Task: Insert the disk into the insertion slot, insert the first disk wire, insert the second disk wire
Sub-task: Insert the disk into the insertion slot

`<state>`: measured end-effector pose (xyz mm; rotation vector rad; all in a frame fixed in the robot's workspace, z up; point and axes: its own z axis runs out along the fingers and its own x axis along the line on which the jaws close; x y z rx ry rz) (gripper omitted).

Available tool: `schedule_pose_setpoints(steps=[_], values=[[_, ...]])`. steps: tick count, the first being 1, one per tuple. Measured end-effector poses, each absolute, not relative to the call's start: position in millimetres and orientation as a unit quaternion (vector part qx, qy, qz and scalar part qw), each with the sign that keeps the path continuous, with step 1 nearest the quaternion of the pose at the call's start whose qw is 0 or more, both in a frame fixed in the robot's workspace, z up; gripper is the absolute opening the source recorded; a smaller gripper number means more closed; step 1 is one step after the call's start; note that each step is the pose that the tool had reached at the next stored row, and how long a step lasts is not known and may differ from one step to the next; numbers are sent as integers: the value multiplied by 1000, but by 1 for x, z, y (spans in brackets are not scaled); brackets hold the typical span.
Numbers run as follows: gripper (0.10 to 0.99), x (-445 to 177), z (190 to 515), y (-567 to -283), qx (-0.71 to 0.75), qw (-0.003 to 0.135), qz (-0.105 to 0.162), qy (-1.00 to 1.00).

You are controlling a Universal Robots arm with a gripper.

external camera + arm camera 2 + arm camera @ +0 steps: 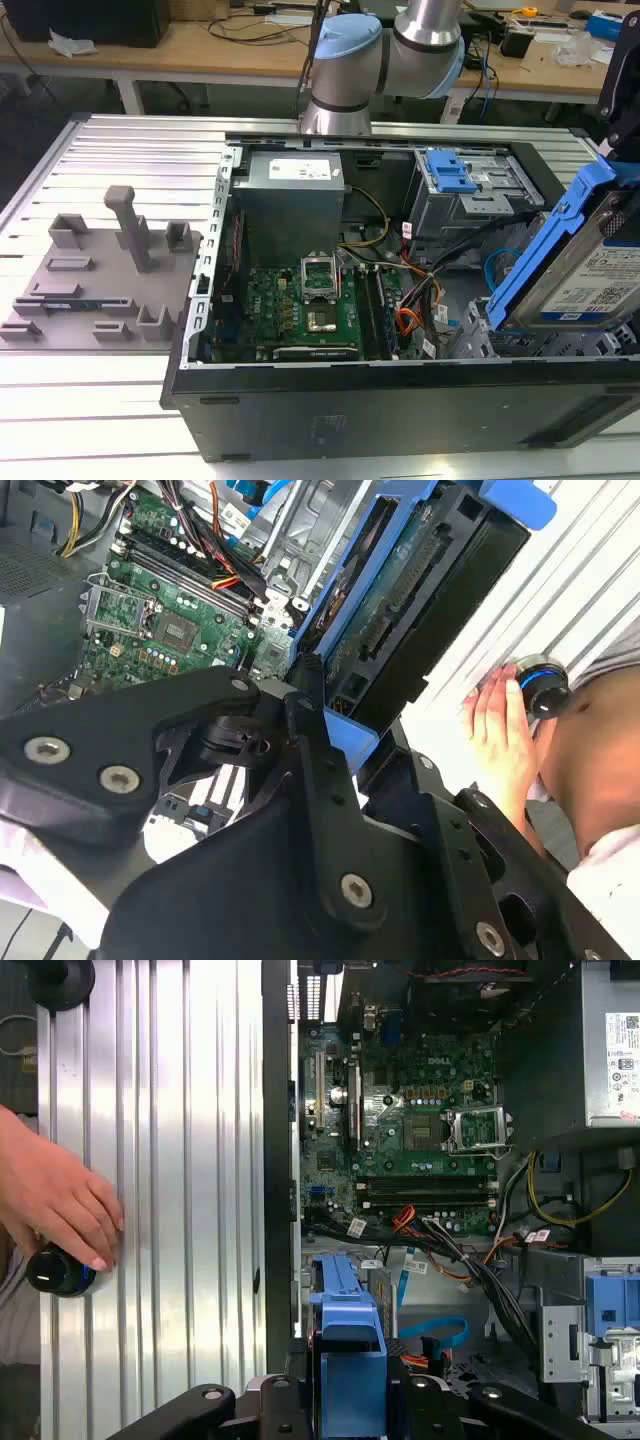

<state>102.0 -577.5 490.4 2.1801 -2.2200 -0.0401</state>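
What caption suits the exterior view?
Disk, tilted in its blue carrier, poised at the insertion slot inside the open computer case.

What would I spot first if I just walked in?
The disk in its bright blue carrier, tilted over the open computer case at the exterior view's right, gripped by the gripper. Then the green motherboard inside, and a person's hand on the ribbed table.

A green motherboard [300,310] is lying in the open computer case [400,410]; a grey fixture tray [105,282] is resting beside it.
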Motion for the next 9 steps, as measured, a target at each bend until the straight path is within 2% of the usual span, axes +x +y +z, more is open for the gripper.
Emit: schedule_pose_setpoints(steps=[9], values=[[365, 102, 491, -577, 701, 15, -13, -713]])
